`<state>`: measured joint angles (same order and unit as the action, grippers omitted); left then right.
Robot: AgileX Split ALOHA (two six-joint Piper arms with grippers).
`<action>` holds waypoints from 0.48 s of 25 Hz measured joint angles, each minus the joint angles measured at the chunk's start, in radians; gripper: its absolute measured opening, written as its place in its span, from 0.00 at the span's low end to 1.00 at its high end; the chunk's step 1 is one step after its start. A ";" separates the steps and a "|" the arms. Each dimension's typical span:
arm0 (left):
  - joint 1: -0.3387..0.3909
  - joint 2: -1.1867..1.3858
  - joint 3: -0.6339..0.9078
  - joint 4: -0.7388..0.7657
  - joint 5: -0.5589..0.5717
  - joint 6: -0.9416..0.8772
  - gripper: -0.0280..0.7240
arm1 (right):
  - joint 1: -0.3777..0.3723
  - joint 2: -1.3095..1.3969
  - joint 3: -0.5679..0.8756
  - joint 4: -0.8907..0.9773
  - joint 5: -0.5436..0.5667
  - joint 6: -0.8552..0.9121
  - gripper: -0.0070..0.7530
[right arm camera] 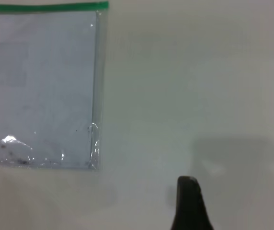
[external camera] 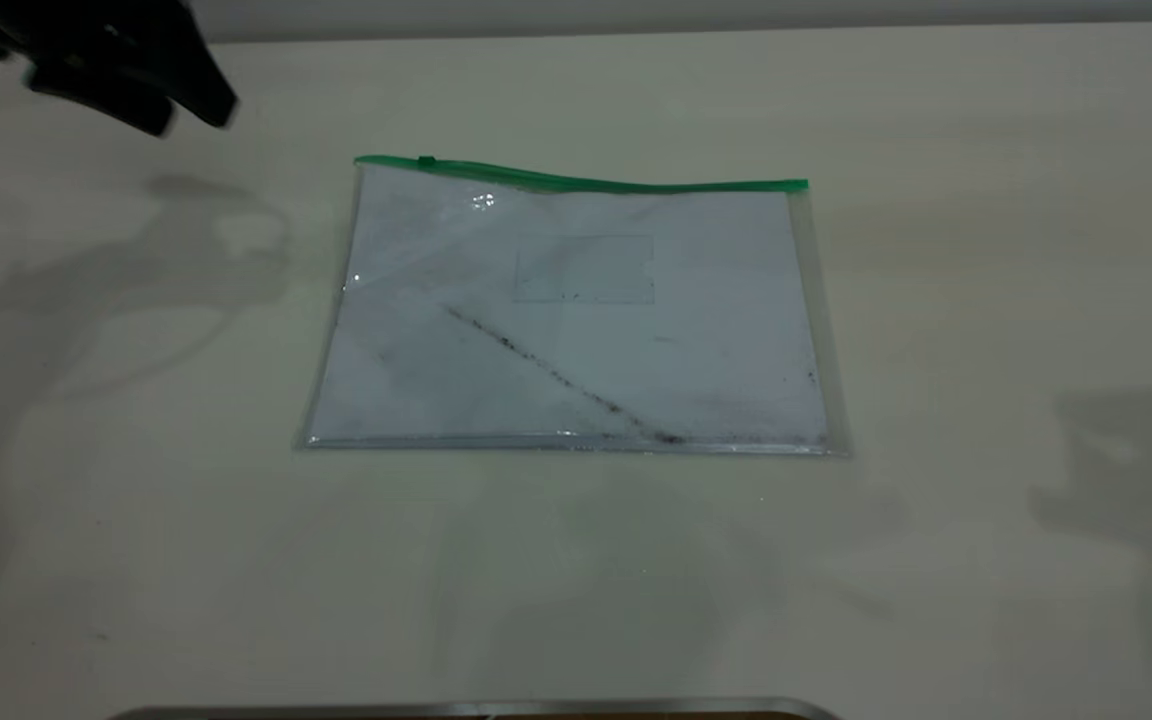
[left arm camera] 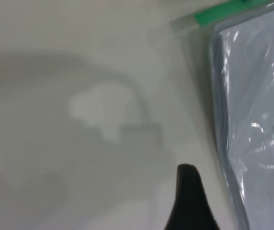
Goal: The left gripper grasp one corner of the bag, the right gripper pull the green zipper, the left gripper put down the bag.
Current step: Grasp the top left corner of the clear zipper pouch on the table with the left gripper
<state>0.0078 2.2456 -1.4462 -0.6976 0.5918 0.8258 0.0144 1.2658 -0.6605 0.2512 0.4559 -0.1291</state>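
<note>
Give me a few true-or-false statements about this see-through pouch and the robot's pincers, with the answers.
1. The bag lies flat on the table. True.
2. The left pincer is gripping a corner of the bag. False: it hovers off the bag's far left corner, touching nothing.
3. The green zipper runs along the bag's far edge. True.
4. The slider tab sits at the zipper's right end. False: it sits near the left end.
5. The right pincer is on the zipper. False: its one visible finger is over bare table.

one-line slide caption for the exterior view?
Left tool hovers off the far-left corner of the flat bag; green zipper untouched.
</note>
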 joint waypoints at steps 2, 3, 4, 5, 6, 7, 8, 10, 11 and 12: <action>-0.002 0.047 -0.024 -0.063 -0.002 0.082 0.80 | 0.000 0.000 0.000 0.000 -0.002 -0.003 0.74; -0.004 0.071 -0.038 -0.089 -0.004 0.118 0.80 | 0.000 0.000 0.000 0.000 -0.002 -0.003 0.74; -0.005 0.094 -0.051 -0.119 -0.004 0.145 0.80 | 0.000 0.000 0.000 0.000 -0.002 -0.003 0.74; -0.006 0.113 -0.066 -0.151 -0.004 0.174 0.80 | 0.000 0.000 0.000 0.000 -0.001 -0.003 0.74; -0.006 0.135 -0.078 -0.180 -0.005 0.198 0.80 | 0.000 0.000 -0.001 0.000 0.000 -0.003 0.74; -0.006 0.155 -0.093 -0.200 -0.005 0.217 0.80 | 0.000 0.000 -0.001 0.000 0.001 -0.003 0.74; -0.006 0.171 -0.107 -0.221 -0.005 0.231 0.80 | 0.000 0.000 -0.001 0.000 0.003 -0.003 0.74; -0.008 0.205 -0.127 -0.249 -0.006 0.268 0.80 | 0.000 0.000 -0.001 0.000 0.004 -0.003 0.74; -0.008 0.220 -0.135 -0.262 -0.008 0.283 0.80 | 0.000 0.000 -0.001 0.000 0.004 -0.003 0.74; -0.010 0.232 -0.143 -0.271 -0.008 0.296 0.80 | 0.000 0.000 -0.001 0.000 0.004 -0.003 0.74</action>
<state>-0.0025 2.4775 -1.5893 -0.9690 0.5843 1.1223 0.0144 1.2656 -0.6617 0.2512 0.4601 -0.1320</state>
